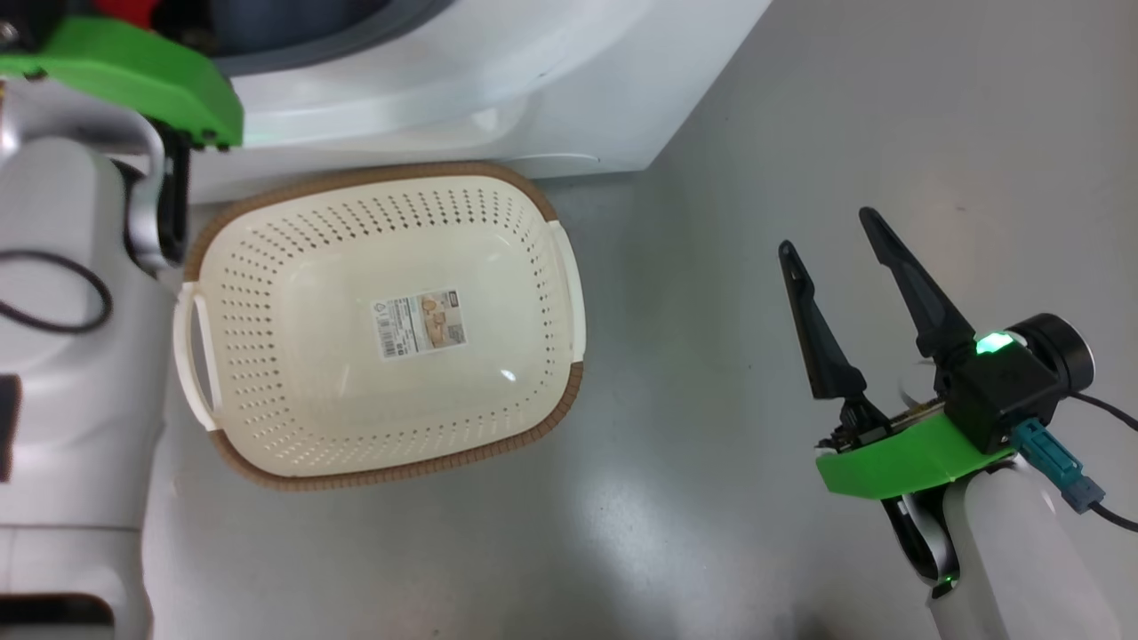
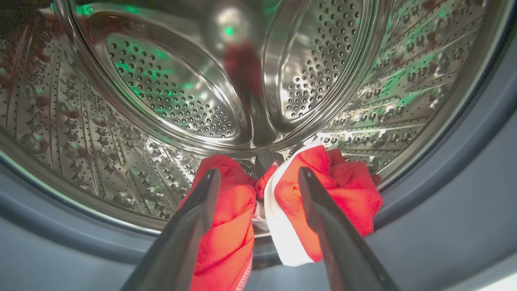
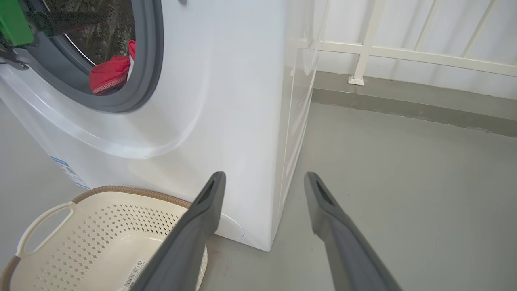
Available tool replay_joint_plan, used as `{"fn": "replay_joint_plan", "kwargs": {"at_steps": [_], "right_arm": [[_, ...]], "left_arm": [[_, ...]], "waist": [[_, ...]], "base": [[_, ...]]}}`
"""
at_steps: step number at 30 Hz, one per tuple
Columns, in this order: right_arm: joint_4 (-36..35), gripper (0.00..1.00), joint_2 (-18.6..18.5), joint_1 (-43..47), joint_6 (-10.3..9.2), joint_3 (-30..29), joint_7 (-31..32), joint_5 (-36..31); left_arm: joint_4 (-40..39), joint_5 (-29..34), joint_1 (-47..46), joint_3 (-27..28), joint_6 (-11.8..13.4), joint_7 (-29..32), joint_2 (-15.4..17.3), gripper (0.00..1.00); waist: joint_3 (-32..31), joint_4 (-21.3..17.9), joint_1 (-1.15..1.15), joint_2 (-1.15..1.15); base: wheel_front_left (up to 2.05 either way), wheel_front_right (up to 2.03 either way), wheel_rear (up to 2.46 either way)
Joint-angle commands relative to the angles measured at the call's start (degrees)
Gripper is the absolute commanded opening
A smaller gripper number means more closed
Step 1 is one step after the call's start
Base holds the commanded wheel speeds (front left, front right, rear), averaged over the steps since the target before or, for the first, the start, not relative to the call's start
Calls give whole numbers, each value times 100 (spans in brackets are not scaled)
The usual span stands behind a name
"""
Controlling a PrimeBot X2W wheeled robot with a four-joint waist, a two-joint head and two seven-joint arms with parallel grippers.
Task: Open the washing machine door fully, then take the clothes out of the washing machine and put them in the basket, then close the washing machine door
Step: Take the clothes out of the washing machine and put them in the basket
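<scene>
Left gripper (image 2: 258, 171), spread wide, frames red clothes (image 2: 230, 218) at lower centre on the drum (image 2: 161, 89) lip. Right gripper (image 1: 827, 231) hangs released lower right, right of the basket (image 1: 267, 293).

1. The drum (image 2: 161, 101) mouth is open to reach; the clothes (image 2: 226, 218) bunch at its lower lip, behind the left tool's (image 2: 259, 171) spread fingers.
2. The basket (image 1: 249, 293) gapes upward just beside the washer (image 1: 533, 80).
3. Open floor (image 1: 889, 107) surrounds the right tool (image 1: 827, 231).

Bright even light; green glare inside washing machine (image 2: 169, 93); wrist-view edges bowed.
</scene>
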Motion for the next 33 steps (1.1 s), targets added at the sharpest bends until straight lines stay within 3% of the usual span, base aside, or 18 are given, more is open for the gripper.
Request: {"fn": "replay_joint_plan", "kwargs": {"at_steps": [1,6,19,31,32,33], "right_arm": [[-157,100,4,-43,20,150,-36,-42],[-138,100,4,-132,20,215,-36,-1],[-99,100,4,-253,20,350,-36,102],[-114,100,4,-290,20,354,-36,114],[-115,100,4,-291,20,353,-36,114],[-114,100,4,-292,20,353,-36,113]], "left_arm": [[27,73,-199,70,5,85,303,100],[535,218,-613,-88,34,548,463,100],[1402,531,-1237,-372,421,1508,804,100],[1759,585,-1444,-569,405,1863,864,100],[1770,587,-1463,-587,393,1864,866,41],[1770,592,-1479,-607,381,1844,868,0]], "waist": [[140,-83,0,0],[242,-151,0,0],[384,-318,0,0],[480,-322,0,0],[480,-319,0,0],[482,-316,0,0]], "base": [[0,0,0],[0,0,0],[0,0,0],[0,0,0],[0,0,0],[0,0,0]]}}
